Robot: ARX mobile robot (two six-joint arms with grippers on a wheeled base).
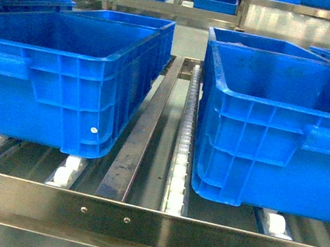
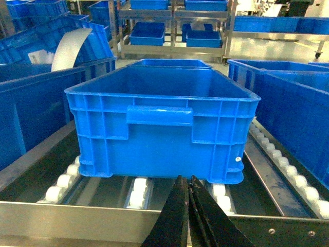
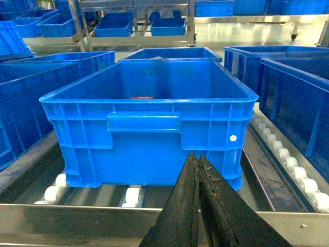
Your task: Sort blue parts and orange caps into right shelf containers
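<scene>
Left gripper [image 2: 188,181], right gripper [image 3: 199,160] clenched empty; ribbed blue plastic bins [image 1: 268,116] on steel roller shelf [image 1: 135,220].

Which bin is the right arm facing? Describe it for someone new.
On the steel rack, two big blue bins sit in the middle of the front row, split by a centre rail. It is the right bin, straight ahead of the right arm's closed fingers. Unlike its neighbours, it shows a small orange streak inside against the far wall.

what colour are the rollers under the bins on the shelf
White. The rollers run in tracks under the blue bins, clearest in the head view.
</scene>
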